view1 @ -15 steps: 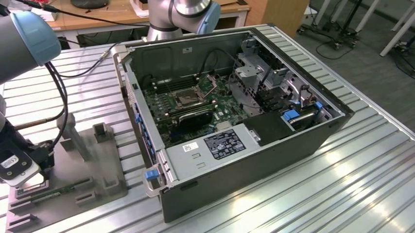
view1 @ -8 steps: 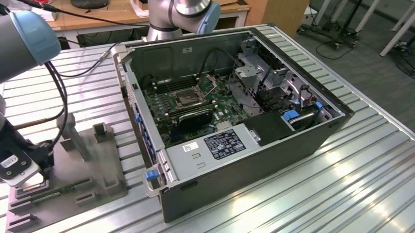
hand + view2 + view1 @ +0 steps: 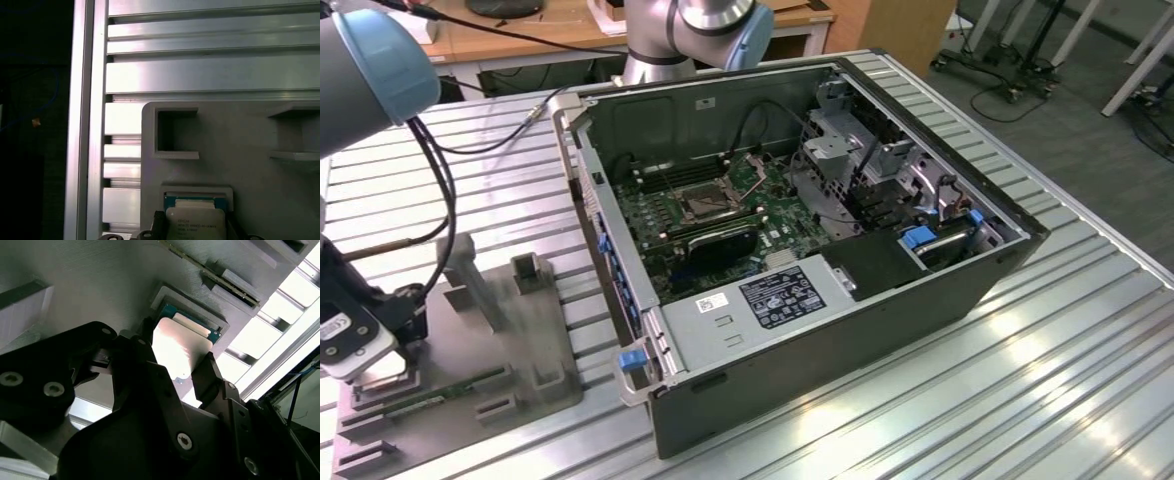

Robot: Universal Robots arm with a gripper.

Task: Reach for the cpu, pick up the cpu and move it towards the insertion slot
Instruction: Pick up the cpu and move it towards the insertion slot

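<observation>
In both wrist views the cpu (image 3: pixel 180 342) (image 3: pixel 195 224), a pale silvery square on a green edge, lies at its small framed nest on the gray fixture plate (image 3: pixel 240 150). My gripper (image 3: pixel 177 352) (image 3: pixel 195 229) straddles it, and the black fingers (image 3: pixel 210 372) press against two opposite edges. Whether the chip has left the nest I cannot tell. In the exterior view my gripper (image 3: pixel 376 375) hangs low over the fixture plate (image 3: pixel 494 330) at the exterior view's left. The insertion slot (image 3: pixel 707 203), a dark square socket in a metal frame, sits on the motherboard far from the gripper.
An open computer case (image 3: pixel 854 300) stands on the ribbed aluminium table (image 3: pixel 1067 380) with drive cages and cables around the socket. A green memory stick (image 3: pixel 440 388) (image 3: pixel 215 270) rests in holders on the fixture plate. Upright gray posts (image 3: pixel 527 270) rise from the plate.
</observation>
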